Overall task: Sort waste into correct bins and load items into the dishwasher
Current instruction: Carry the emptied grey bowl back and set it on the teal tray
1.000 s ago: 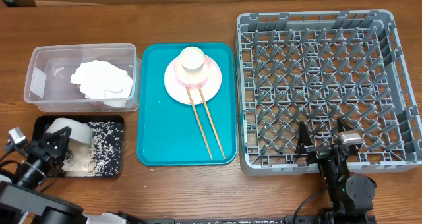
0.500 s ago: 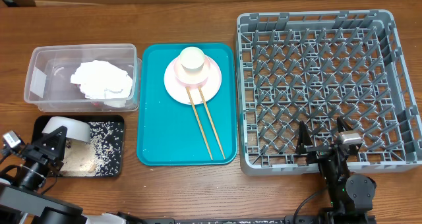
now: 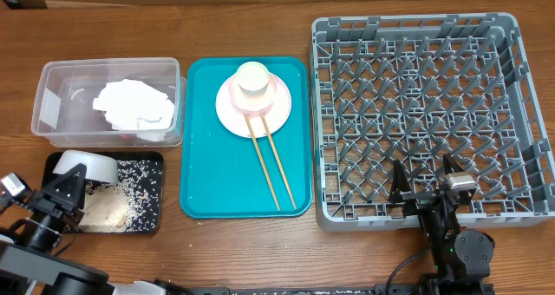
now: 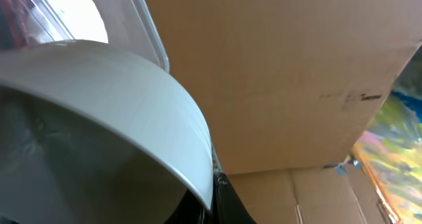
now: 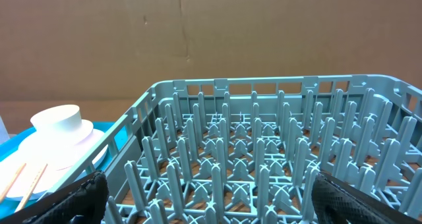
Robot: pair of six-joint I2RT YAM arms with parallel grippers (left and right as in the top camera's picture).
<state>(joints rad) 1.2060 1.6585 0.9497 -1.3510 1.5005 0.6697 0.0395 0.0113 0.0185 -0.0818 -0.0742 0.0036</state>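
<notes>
My left gripper (image 3: 68, 189) is shut on the rim of a whitish bowl (image 3: 88, 165), held tilted over the back left of the black tray (image 3: 149, 215). Rice grains (image 3: 117, 208) lie in that tray. In the left wrist view the bowl (image 4: 119, 105) fills the left part of the frame above my fingers (image 4: 214, 199). The clear tub (image 3: 52, 82) holds the crumpled napkin (image 3: 134, 104). The white cup (image 3: 253, 76) stands on the pink plate (image 3: 276, 114), with two chopsticks (image 3: 273, 169) leaning off it. My right gripper (image 3: 425, 180) is open over the front edge of the empty grey rack (image 3: 416, 87). No grey-green bowl shows.
The plate, cup and chopsticks rest on a teal serving tray (image 3: 208, 182) between the bins and the rack. The right wrist view shows the rack's pegs (image 5: 264, 151), the cup (image 5: 62, 118) and the chopstick ends (image 5: 20, 181) at the left. Cardboard stands behind the table.
My left gripper has risen a little with the bowl, which now sits over the tray's back left corner. More rice lies in the tray. The right arm is still.
</notes>
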